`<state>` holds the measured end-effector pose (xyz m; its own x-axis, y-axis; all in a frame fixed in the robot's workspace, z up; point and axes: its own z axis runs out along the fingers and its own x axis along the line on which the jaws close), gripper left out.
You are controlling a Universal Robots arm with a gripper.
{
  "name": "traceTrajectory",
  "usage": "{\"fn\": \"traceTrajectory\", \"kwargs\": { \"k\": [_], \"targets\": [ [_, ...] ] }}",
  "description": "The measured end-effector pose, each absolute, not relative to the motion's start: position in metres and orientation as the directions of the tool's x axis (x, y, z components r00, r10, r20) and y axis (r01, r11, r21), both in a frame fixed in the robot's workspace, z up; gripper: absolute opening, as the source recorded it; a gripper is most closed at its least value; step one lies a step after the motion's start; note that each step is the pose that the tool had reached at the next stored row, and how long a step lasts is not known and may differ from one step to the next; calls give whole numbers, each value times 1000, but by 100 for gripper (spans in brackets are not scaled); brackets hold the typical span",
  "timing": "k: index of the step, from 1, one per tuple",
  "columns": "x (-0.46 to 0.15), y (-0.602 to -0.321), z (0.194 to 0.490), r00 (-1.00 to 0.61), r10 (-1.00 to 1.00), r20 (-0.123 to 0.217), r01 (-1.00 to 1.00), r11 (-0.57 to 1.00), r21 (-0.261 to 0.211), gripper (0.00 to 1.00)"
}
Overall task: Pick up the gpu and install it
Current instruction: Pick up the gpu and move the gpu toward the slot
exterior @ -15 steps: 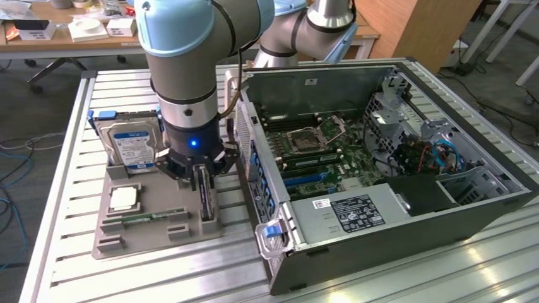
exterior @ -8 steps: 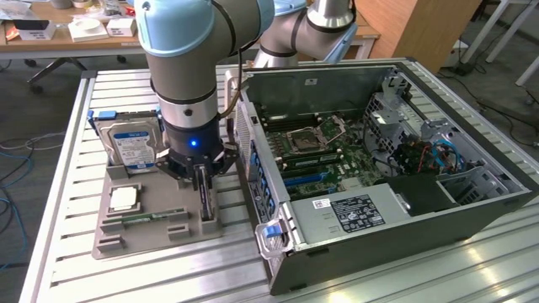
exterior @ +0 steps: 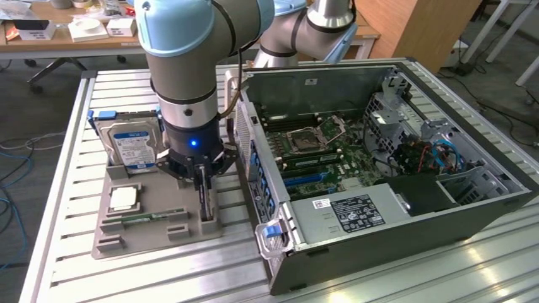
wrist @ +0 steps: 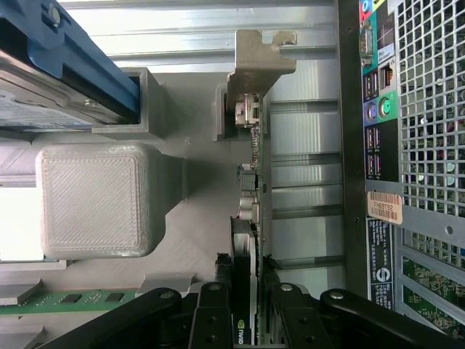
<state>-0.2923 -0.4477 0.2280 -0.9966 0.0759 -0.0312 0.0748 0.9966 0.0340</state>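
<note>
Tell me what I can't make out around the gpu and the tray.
- gpu: wrist view, edge-on, so its faces are hidden; exterior view, mostly behind the gripper.
- hard drive: exterior view, one side behind the arm.
- memory stick: wrist view, cut off by the picture edge.
- expansion slots: exterior view, too small to tell which is free.

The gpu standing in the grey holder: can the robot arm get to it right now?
Probably yes. The arm hangs straight above the gpu, right at its top edge, with nothing between them. The hard drive and the computer case stand off to either side.
</note>
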Motion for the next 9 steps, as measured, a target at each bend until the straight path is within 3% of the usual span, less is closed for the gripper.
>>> {"fn": "traceTrajectory", "kwargs": {
  "k": [9],
  "targets": [
    [-292,-448,228,-997,76,-31,75,997,34,26]
  ]
}}
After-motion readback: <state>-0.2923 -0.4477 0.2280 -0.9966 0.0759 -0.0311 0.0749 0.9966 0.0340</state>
